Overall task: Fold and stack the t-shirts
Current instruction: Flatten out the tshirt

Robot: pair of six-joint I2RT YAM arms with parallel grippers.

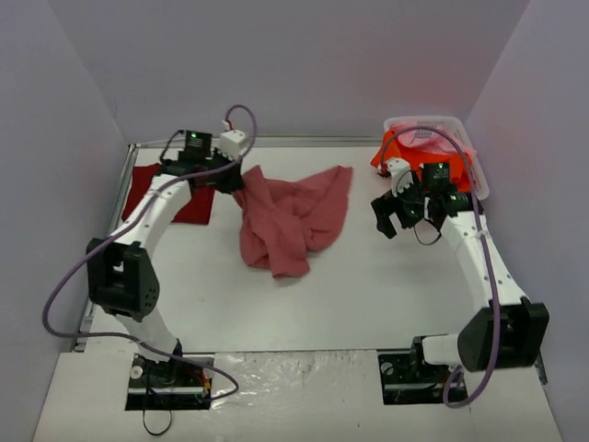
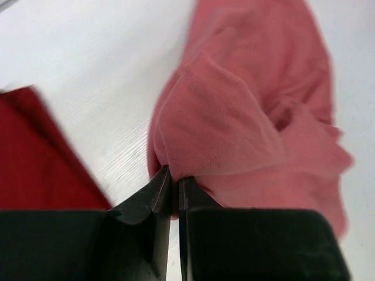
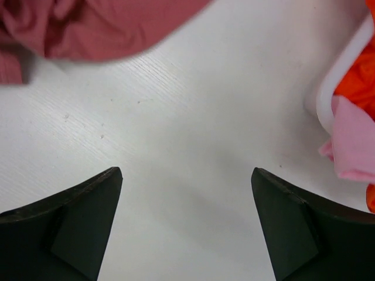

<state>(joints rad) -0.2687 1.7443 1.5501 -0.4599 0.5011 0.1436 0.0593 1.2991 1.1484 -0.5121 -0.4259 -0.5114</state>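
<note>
A rose-red t-shirt [image 1: 290, 216] lies crumpled mid-table; it fills the left wrist view [image 2: 246, 117] and shows at the top left of the right wrist view [image 3: 99, 26]. My left gripper [image 1: 236, 177] [image 2: 174, 182] is shut on its left edge. A dark crimson t-shirt [image 1: 175, 191] [image 2: 41, 158] lies folded flat at the far left. My right gripper [image 1: 411, 210] [image 3: 186, 175] is open and empty above bare table, right of the rose-red shirt. An orange t-shirt [image 1: 405, 152] [image 3: 357, 73] and a light pink one [image 3: 354, 143] sit in the basket.
A white lattice basket [image 1: 460, 138] [image 3: 343, 64] stands at the back right, close behind my right gripper. Grey walls close in the table on three sides. Purple cables loop over both arms.
</note>
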